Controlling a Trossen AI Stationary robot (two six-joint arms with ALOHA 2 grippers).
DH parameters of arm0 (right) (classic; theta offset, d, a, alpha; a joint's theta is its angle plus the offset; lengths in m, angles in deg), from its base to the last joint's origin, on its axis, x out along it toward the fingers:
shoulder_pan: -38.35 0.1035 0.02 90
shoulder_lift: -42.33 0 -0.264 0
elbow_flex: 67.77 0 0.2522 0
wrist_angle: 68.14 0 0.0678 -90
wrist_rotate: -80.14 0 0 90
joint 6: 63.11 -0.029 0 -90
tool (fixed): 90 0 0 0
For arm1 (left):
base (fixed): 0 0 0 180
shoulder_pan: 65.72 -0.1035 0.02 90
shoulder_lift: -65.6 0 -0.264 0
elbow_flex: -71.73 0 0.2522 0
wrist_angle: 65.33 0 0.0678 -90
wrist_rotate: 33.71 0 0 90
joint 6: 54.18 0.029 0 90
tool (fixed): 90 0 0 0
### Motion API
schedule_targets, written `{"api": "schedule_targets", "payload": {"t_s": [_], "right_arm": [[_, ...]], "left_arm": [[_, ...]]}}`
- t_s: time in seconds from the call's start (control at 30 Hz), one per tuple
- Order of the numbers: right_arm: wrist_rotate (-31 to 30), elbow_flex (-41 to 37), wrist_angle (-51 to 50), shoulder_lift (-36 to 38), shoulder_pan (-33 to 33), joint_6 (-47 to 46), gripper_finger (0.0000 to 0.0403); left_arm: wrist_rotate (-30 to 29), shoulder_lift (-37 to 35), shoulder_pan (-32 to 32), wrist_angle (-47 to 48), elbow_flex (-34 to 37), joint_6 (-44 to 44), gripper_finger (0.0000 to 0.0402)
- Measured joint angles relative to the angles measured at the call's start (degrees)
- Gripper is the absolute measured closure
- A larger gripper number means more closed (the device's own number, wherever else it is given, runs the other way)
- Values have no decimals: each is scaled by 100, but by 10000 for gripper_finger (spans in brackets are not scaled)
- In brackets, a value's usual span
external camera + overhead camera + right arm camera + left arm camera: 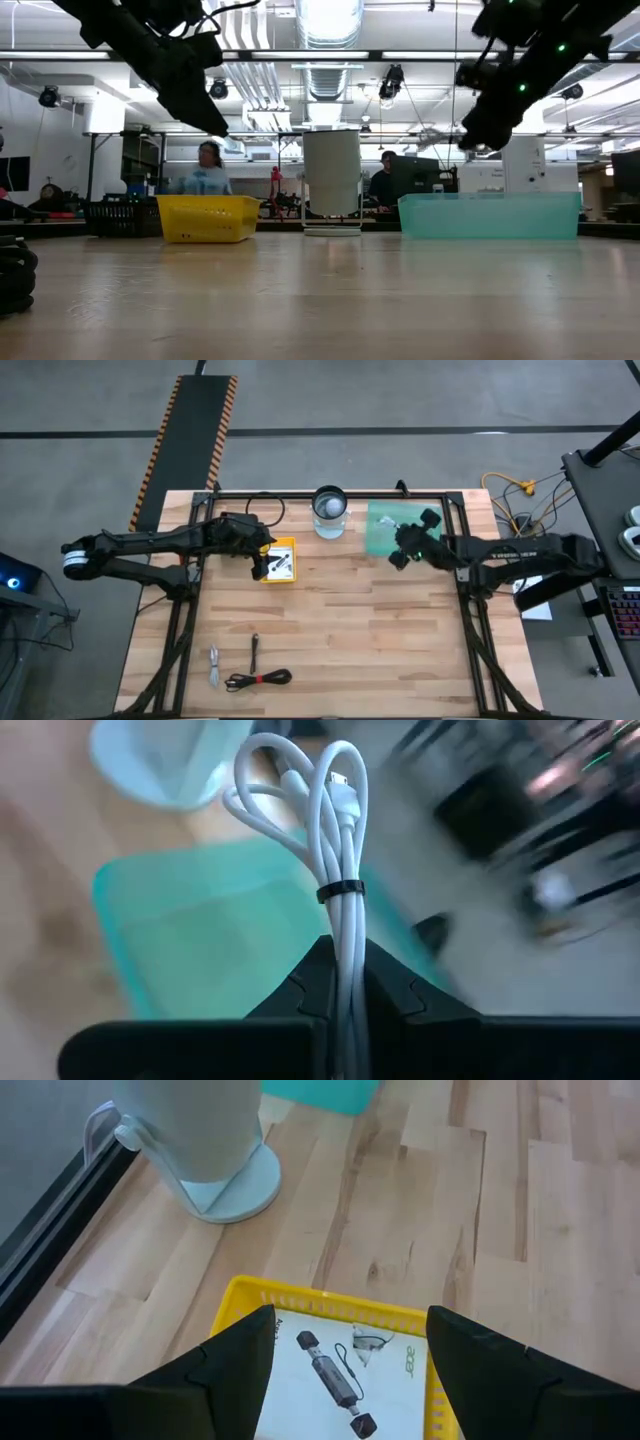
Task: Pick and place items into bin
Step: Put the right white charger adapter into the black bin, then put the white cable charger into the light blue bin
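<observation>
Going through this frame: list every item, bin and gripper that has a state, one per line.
Left gripper: open, above the yellow plastic bin.
Yellow plastic bin: holds a white card and a black stick.
Right gripper: shut on a bundled white cable, over the teal plastic bin.
Black cable coil with red tie: lying on the wooden table, untouched.
Thin grey cable: on the table, untouched.
</observation>
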Motion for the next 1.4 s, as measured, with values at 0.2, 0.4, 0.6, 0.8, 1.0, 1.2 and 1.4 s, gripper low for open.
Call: {"api": "schedule_targets", "payload": {"t_s": [0.2, 0.4, 0.6, 0.8, 1.0, 1.2, 1.4], "right_arm": [[1885, -1, 87, -129, -1079, -174, 374], [1858, 0, 68, -165, -1302, -58, 306], [2138, 0, 183, -165, -1295, -132, 248], [3417, -14, 1010, -163, -1093, 205, 233], [3410, -31, 1780, -163, -687, 497, 247], [3412, -31, 1928, -163, -499, 597, 261], [3404, -31, 2230, -241, -481, 415, 269]], "left_arm": [[0, 0, 0, 0, 5, 0, 159], [0, -1, 0, 0, 8, 0, 159], [21, -1, 10, 0, 8, -136, 159], [428, -1, 244, 0, 8, -255, 159], [284, 97, 770, 256, 14, -1708, 159], [650, 267, 1696, 572, 14, -3011, 159], [691, 508, 2658, 1192, 14, -5445, 159]]}}
